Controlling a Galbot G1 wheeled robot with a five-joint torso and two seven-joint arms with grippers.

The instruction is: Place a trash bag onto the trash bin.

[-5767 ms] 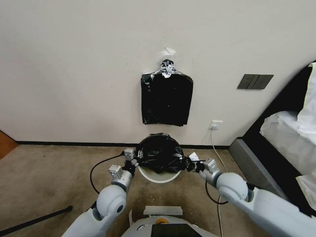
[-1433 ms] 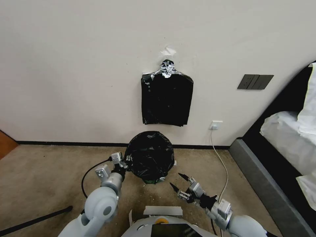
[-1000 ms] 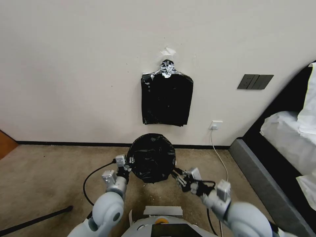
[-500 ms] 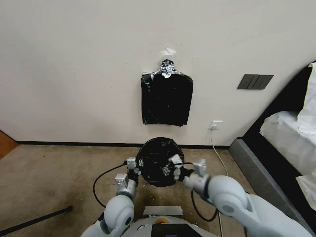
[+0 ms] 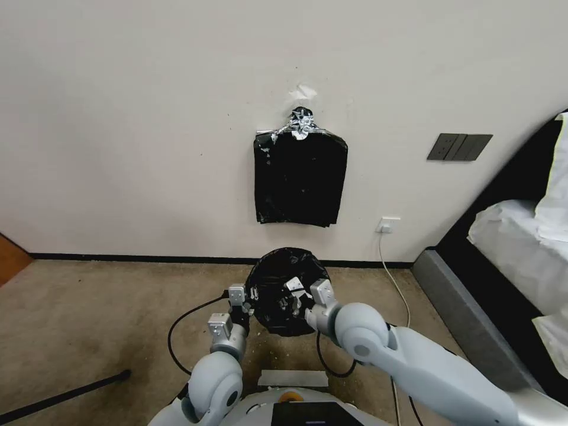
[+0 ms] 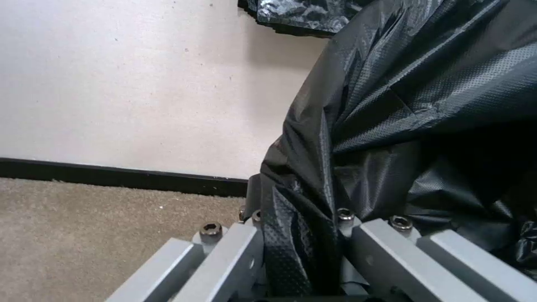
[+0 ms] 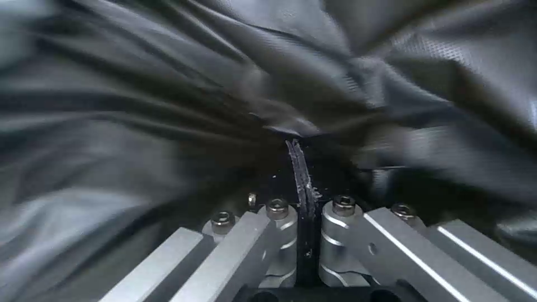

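with only the left gripper clamped on the thin glossy black plastic trash bag at lower centre of the head view, the step looks like pushing it down into the bin with the shut right gripper, and the next move calls for pushing it in further.

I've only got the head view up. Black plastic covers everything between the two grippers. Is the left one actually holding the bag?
Observer: Yes. In the left wrist view the left gripper is shut on a gathered fold of the trash bag.
Operator: And the right one?
Observer: The right gripper is shut too, but with nothing between its fingers.
Operator: Anything behind the bag on the left side?
Observer: Bare wall, with a black baseboard running along the carpet.
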